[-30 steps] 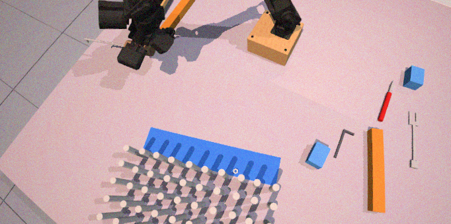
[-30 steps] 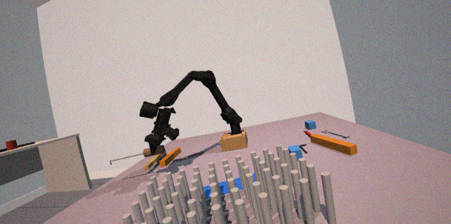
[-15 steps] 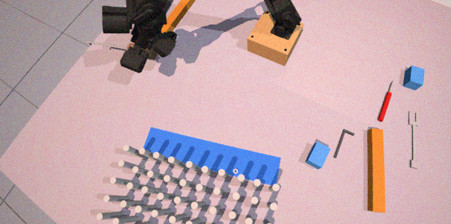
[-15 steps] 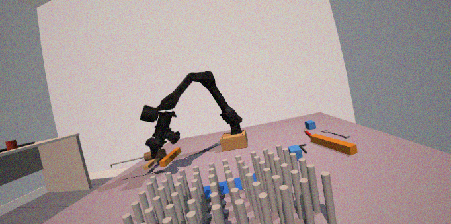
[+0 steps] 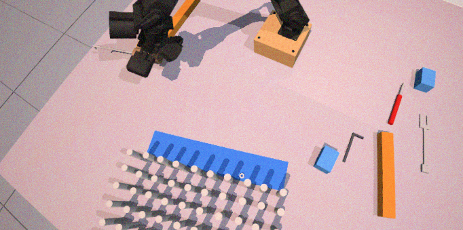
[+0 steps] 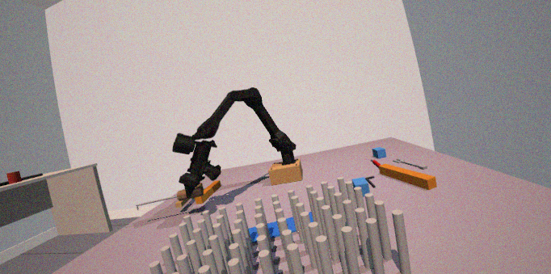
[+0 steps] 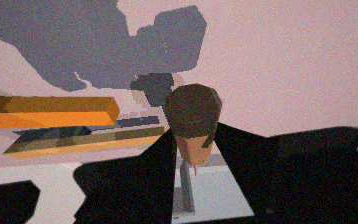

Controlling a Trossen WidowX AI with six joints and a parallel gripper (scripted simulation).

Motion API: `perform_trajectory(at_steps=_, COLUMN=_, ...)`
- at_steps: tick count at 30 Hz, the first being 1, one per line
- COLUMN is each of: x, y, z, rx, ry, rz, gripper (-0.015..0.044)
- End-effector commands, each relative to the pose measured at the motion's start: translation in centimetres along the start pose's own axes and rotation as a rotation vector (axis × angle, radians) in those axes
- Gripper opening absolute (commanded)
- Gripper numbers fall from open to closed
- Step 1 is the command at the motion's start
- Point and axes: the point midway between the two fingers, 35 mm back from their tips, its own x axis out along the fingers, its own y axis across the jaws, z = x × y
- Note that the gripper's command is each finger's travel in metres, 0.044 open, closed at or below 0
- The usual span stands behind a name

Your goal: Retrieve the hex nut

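The small hex nut [image 5: 242, 175] lies on the blue taped strip [image 5: 237, 155] [image 6: 288, 225], near its edge beside the front row of spacers. The metal spacers [image 5: 194, 169] [image 6: 400, 238] that show stand upright. My gripper [image 5: 146, 55] [image 6: 191, 192] [image 7: 192, 127] is shut on the wooden handle [image 6: 184, 195] [image 7: 194, 107] of a hook tool, far from the field at the table's left side. The tool's thin rod [image 6: 157, 202] points left, past the table edge, raised above its shadow. The fingers partly hide the handle.
An orange bar [image 5: 184, 11] [image 6: 208, 192] [image 7: 45, 119] lies close beside the gripper, with another bar [image 7: 90, 143] next to it. At the right lie an orange bar [image 5: 387, 173], two blue blocks [image 5: 326, 159] [image 5: 425, 79], a hex key [image 5: 348, 147], a red screwdriver [image 5: 395, 109] and a forked tool [image 5: 423, 146].
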Motion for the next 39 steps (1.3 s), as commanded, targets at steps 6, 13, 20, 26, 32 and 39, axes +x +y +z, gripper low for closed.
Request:
perform_trajectory(at_steps=6, x=0.8, y=0.0, z=0.3, rx=-0.002, ry=0.009, rz=0.001, gripper=0.0000)
perform_trajectory(at_steps=13, x=1.4, y=0.1, z=0.7, rx=-0.002, ry=0.009, rz=0.001, gripper=0.0000)
perform_trajectory(at_steps=20, x=2.1, y=0.2, z=1.2, rx=-0.002, ry=0.009, rz=0.001, gripper=0.0000)
perform_trajectory(at_steps=26, x=2.6, y=0.2, z=1.6, rx=-0.002, ry=0.009, rz=0.001, gripper=0.0000)
perform_trajectory(at_steps=32, x=3.1, y=0.3, z=2.0, rx=-0.002, ry=0.008, rz=0.001, gripper=0.0000)
perform_trajectory(at_steps=39, x=3.7, y=0.4, z=2.5, rx=-0.002, ry=0.008, rz=0.001, gripper=0.0000)
